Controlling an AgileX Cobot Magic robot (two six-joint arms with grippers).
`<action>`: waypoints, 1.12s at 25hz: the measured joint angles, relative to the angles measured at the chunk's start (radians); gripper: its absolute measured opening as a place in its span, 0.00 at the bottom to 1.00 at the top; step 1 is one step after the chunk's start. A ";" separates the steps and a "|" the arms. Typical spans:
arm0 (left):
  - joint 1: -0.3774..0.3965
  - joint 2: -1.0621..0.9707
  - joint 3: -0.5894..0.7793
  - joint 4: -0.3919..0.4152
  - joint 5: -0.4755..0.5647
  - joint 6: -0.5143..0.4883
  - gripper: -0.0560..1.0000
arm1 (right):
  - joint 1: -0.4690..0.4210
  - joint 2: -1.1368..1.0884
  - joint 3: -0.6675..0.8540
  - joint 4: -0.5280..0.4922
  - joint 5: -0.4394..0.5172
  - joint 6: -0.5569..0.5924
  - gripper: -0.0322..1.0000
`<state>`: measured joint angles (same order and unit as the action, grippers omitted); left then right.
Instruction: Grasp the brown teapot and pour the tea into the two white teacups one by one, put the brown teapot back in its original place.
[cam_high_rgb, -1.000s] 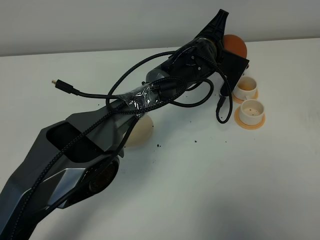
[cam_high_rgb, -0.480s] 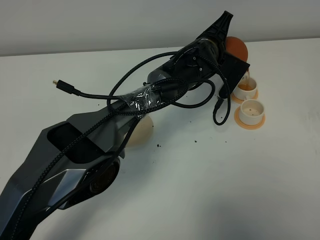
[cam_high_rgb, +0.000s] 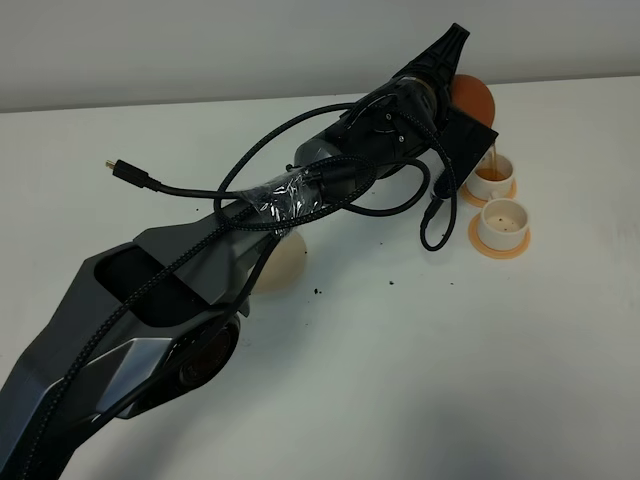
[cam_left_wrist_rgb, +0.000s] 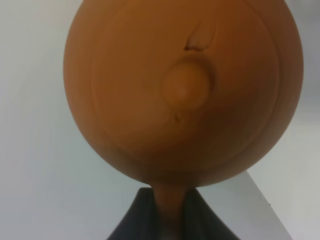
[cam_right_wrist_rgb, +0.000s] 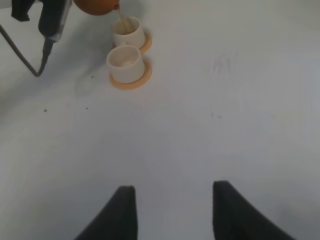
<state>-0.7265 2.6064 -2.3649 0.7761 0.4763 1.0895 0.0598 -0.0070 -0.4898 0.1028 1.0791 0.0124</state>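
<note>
Left fingers (cam_left_wrist_rgb: 142, 220): clamped on brown teapot (cam_high_rgb: 473, 97) handle, pot tipped.
Change: tea stream (cam_high_rgb: 490, 157) now falling into first teacup (cam_high_rgb: 492, 172) below fingers; none a second ago. First pour underway.
Second teacup (cam_high_rgb: 505, 222), nearer my right fingers (cam_right_wrist_rgb: 125, 210) (apart, empty): unfilled.
Coaster (cam_high_rgb: 280, 262): vacant, much nearer me than left fingers.

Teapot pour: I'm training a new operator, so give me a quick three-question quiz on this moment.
1. True or false: the brown teapot rests on the cream coaster.
2. In the exterior high view, the tea stream lands in: A) the rear teacup B) the front teacup C) neither.
3. Fill in: the right gripper has its fingers ____.
Key: 1 false; 2 A; 3 open.
</note>
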 joint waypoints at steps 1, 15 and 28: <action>0.000 0.000 0.000 0.000 -0.004 0.000 0.17 | 0.000 0.000 0.000 0.000 0.000 0.000 0.39; 0.000 0.000 0.000 0.000 -0.013 0.000 0.17 | 0.000 0.000 0.000 0.000 0.000 0.000 0.39; 0.000 0.000 0.000 0.000 -0.013 0.000 0.17 | 0.000 0.000 0.000 0.000 0.000 0.000 0.39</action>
<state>-0.7265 2.6064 -2.3649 0.7761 0.4630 1.0897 0.0598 -0.0070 -0.4898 0.1028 1.0791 0.0124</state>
